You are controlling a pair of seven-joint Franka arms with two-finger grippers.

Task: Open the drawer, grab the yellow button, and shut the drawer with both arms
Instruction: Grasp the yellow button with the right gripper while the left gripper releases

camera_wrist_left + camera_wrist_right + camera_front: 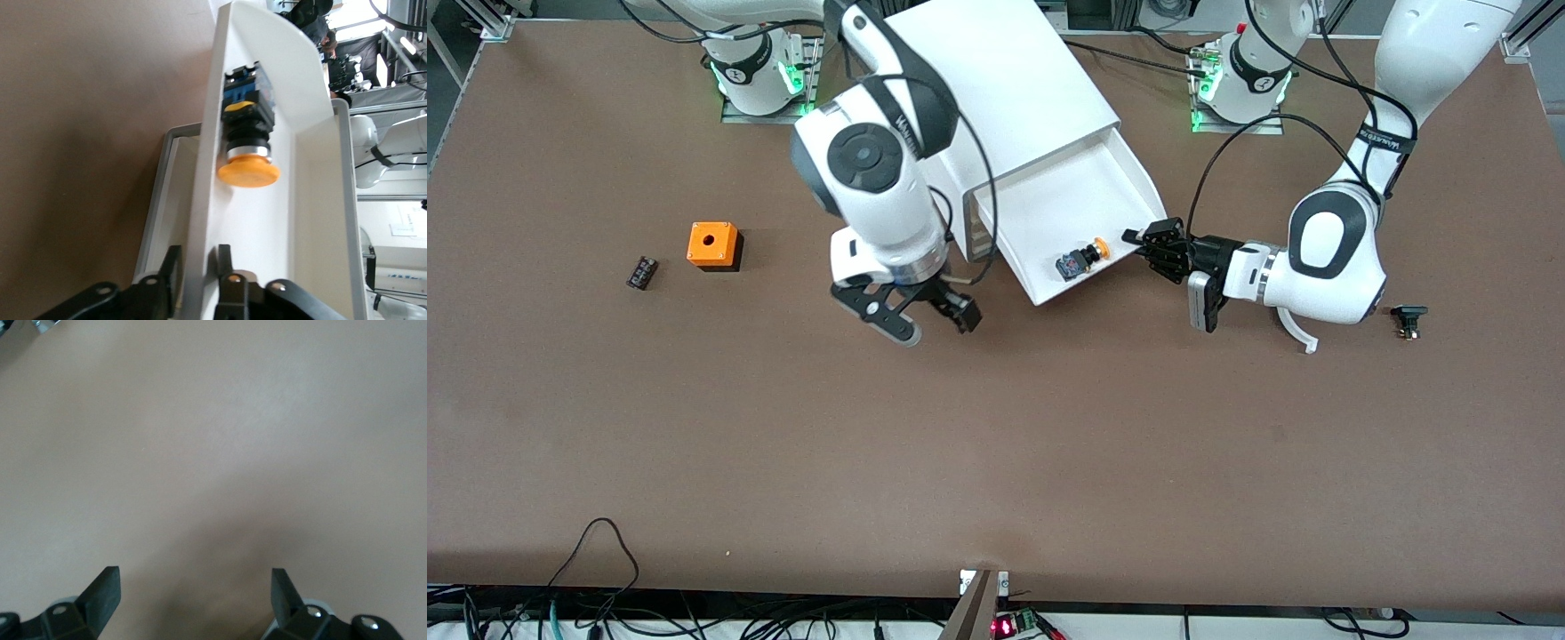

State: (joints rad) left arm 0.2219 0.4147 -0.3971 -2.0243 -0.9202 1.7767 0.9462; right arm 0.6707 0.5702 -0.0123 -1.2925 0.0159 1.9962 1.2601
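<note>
Centrally, the drawer [1080, 209] stands pulled open; the left claw [1149, 246] straddles its front wall, beside the button [1082, 259] lying inside. Small, rigid, probably light: best gripped across its black body. Right claw [920, 313] hangs spread wide over bare worktop [1049, 444]
</note>
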